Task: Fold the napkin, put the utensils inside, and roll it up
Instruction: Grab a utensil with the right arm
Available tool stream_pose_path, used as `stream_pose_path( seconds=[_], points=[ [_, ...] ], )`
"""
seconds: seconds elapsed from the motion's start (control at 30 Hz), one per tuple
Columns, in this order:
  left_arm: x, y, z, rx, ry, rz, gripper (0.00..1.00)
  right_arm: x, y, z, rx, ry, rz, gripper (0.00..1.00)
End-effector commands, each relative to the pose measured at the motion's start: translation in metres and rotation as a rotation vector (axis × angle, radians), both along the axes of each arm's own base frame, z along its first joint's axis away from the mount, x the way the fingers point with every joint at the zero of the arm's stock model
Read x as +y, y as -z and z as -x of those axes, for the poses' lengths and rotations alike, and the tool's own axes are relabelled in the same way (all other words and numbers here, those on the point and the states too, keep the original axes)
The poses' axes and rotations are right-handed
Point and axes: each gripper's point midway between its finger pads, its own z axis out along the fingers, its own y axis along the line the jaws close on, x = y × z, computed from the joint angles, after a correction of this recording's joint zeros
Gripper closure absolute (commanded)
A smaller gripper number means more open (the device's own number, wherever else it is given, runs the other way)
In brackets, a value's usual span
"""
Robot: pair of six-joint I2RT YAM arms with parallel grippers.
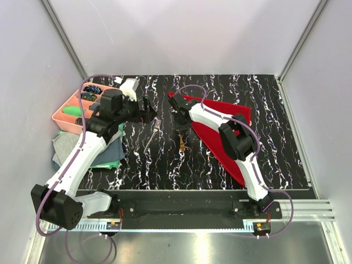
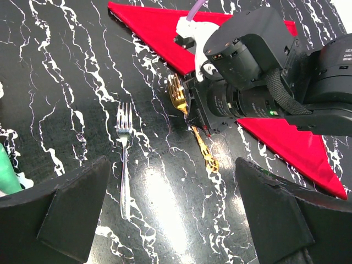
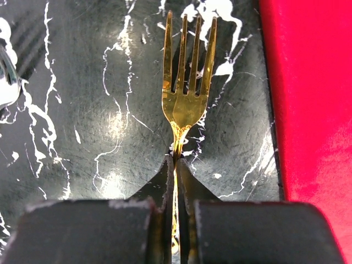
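The red napkin (image 1: 245, 114) lies flat as a triangle at the right of the black marbled table, also seen in the left wrist view (image 2: 159, 25) and along the right edge of the right wrist view (image 3: 313, 110). My right gripper (image 3: 177, 162) is shut on the neck of the gold fork (image 3: 187, 82), just left of the napkin's edge; its handle (image 2: 206, 151) trails on the table. The silver fork (image 2: 124, 154) lies alone on the table to the left. My left gripper (image 2: 171, 165) hovers open above the table between the two utensils, holding nothing.
A pink tray (image 1: 69, 115) with small items sits at the back left. A pile of grey, green and blue cloths (image 1: 69, 148) lies in front of it, under the left arm. White walls close in the table on three sides.
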Motion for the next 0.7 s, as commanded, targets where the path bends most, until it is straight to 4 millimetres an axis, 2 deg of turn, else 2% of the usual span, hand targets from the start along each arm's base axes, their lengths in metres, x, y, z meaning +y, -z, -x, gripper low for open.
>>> stream_pose_path(
  seconds=[0.0,0.07,0.17,0.27,0.33,0.47,0.67],
  points=[
    [0.002,-0.022,0.000,-0.072,-0.005,0.021,0.01,-0.003,0.024,0.019,0.067,-0.124,0.055,1.00],
    [0.004,-0.021,-0.001,-0.073,-0.012,0.014,0.01,0.001,0.017,0.019,0.050,-0.178,0.035,1.00],
    [0.004,-0.022,-0.001,-0.078,-0.014,0.013,0.01,0.009,-0.003,0.013,0.000,-0.245,-0.004,1.00],
    [0.007,-0.023,-0.002,-0.085,-0.026,0.003,0.01,0.017,-0.033,0.010,-0.054,-0.305,-0.051,1.00],
    [0.008,-0.024,-0.003,-0.090,-0.033,-0.002,0.01,0.021,-0.044,0.010,-0.072,-0.331,-0.071,1.00],
    [0.007,-0.027,-0.006,-0.091,-0.037,0.006,0.01,0.020,-0.069,0.007,-0.129,-0.369,-0.080,1.00],
    [0.002,-0.032,-0.007,-0.088,-0.019,0.027,0.01,0.013,-0.089,0.005,-0.185,-0.388,-0.061,1.00]
  ],
)
